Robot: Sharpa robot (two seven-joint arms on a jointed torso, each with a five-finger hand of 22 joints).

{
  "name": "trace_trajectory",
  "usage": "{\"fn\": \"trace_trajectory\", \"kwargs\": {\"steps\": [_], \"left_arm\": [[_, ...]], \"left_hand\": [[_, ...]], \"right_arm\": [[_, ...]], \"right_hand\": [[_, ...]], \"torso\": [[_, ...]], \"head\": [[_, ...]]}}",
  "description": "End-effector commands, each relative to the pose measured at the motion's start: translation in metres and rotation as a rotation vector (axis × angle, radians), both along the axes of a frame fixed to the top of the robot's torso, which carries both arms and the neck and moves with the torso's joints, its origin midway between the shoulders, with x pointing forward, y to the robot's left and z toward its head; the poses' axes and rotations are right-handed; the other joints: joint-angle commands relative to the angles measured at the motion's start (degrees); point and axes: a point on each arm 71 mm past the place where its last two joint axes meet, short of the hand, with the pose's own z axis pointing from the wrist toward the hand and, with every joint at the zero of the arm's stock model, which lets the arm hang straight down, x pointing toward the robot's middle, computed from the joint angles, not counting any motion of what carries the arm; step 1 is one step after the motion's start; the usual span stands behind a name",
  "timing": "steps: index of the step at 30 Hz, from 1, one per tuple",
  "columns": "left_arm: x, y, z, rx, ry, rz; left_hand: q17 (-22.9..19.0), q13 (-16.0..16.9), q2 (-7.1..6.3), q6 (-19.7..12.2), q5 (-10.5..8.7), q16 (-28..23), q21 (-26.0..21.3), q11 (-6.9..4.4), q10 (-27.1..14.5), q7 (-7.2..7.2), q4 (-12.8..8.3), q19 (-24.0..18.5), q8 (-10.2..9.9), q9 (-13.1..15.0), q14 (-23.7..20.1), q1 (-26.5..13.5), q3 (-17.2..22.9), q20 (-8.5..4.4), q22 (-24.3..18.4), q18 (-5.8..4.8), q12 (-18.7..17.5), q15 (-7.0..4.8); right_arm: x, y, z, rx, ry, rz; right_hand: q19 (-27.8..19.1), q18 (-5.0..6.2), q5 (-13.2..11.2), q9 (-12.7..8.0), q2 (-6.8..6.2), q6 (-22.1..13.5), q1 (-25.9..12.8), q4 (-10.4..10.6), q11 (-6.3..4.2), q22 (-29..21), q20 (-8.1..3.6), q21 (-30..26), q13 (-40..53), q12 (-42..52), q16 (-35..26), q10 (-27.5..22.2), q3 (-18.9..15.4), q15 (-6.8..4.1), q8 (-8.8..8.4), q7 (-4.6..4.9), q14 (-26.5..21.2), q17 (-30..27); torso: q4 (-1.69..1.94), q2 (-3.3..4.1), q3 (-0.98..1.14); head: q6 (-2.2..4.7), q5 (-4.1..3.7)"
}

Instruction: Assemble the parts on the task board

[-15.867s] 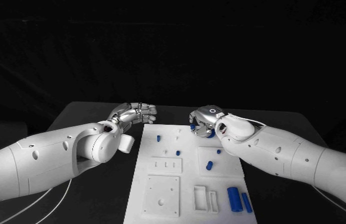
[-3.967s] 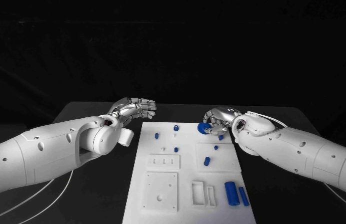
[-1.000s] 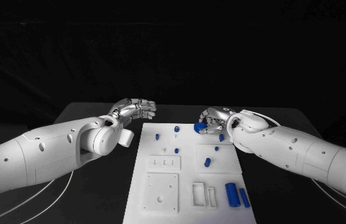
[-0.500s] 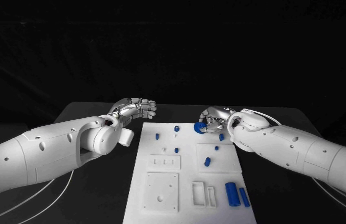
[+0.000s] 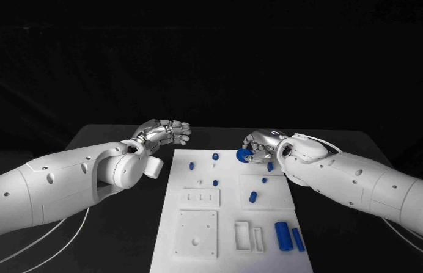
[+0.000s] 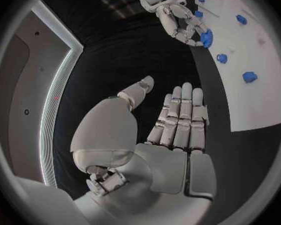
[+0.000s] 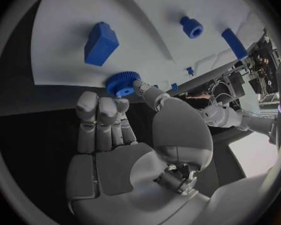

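Right hand [image 5: 261, 146] hovering over far right corner of task board [image 5: 201, 224], fingers pinching blue gear [image 5: 244, 156] by its rim, toothed face tilting toward board. Left hand [image 5: 165, 132] resting off board's far left corner, fingers loosely apart, holding nothing. Blue cylinder [image 5: 283, 235] lying in near right area of board, long axis running near-far, thin blue bar [image 5: 298, 240] just beside it.
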Motion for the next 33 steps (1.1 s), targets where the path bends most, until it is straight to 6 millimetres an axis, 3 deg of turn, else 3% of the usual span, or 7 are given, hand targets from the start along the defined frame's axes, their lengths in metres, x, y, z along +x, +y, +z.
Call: {"fn": "trace_trajectory", "kwargs": {"steps": [1,10,13,16,33], "left_arm": [[-0.0006,-0.0020,0.0011,-0.004,-0.006,-0.016],[-0.0006,-0.0024,0.0011,-0.004,-0.006,-0.017],[-0.0006,-0.0019,0.0011,-0.004,-0.006,-0.015],[-0.0005,-0.0021,0.0011,-0.004,-0.006,-0.016],[-0.0004,-0.0024,0.0010,-0.003,-0.006,-0.016]], "left_hand": [[0.1,-0.1,-0.05,0.1,0.11,-0.2,0.4,0.26,-0.1,0.96,0.2,-0.3,0.0,-0.1,0.0,-0.3,0.1,0.09,1.1,1.15,-0.4,0.35],[0.1,-0.1,-0.03,0.1,0.11,-0.2,0.4,0.27,-0.1,0.97,0.2,-0.3,0.0,-0.1,0.0,-0.3,0.1,0.10,1.1,1.14,-0.4,0.36],[0.1,-0.1,-0.03,0.1,0.11,-0.3,0.4,0.27,-0.1,0.97,0.2,-0.3,0.0,-0.1,0.0,-0.3,0.1,0.10,1.1,1.14,-0.4,0.36],[0.1,-0.1,-0.03,0.1,0.11,-0.3,0.4,0.28,-0.1,0.98,0.2,-0.3,0.0,-0.1,0.0,-0.3,0.1,0.10,1.1,1.14,-0.4,0.37],[0.1,-0.1,0.00,0.2,0.11,-0.3,0.4,0.27,-0.1,0.97,0.3,-0.3,0.0,-0.1,0.0,-0.3,0.1,0.11,1.1,1.14,-0.4,0.37]], "right_arm": [[-0.0050,-0.0010,-0.0180,-0.091,0.025,0.021],[-0.0064,-0.0005,-0.0241,-0.097,0.040,0.026],[-0.0069,-0.0007,-0.0259,-0.103,0.052,0.030],[-0.0072,-0.0004,-0.0264,-0.105,0.057,0.034],[-0.0103,0.0061,-0.0237,-0.098,0.027,0.040]], "right_hand": [[-0.4,5.80,0.0,-0.1,-0.65,2.1,0.3,-0.9,0.96,1.0,-0.08,0.2,0.0,0.2,-0.1,-3.3,-0.3,-0.06,0.27,1.59,0.0,0.1],[-0.3,5.80,-1.1,0.2,0.28,3.6,0.2,-1.2,0.65,0.9,0.03,0.1,-0.1,0.2,-0.2,-3.1,-0.1,-0.31,1.15,1.24,0.1,0.0],[-0.3,5.80,-4.7,0.5,1.00,6.0,0.4,0.2,-0.19,0.8,0.18,0.0,-0.3,0.1,-0.3,-2.9,2.5,-1.07,2.35,0.41,0.2,0.0],[-0.3,5.80,-6.0,0.7,1.38,7.2,0.4,0.8,-0.51,0.8,0.24,0.1,-0.3,0.1,-0.4,-2.9,3.9,-1.41,2.92,-0.01,0.2,0.0],[0.2,5.80,-6.1,1.5,2.17,9.7,-0.9,2.5,-1.45,0.9,0.19,0.5,0.3,1.1,-0.2,-1.5,5.3,-2.28,4.18,-0.98,0.6,0.1]], "torso": [[0.02,0.02,-0.03],[0.03,0.03,-0.03],[0.05,0.01,-0.05],[0.01,0.01,-0.03],[0.07,0.01,-0.06]], "head": [[-0.06,0.00],[-0.14,0.01],[-0.18,0.00],[-0.20,0.02],[-0.22,0.07]]}}
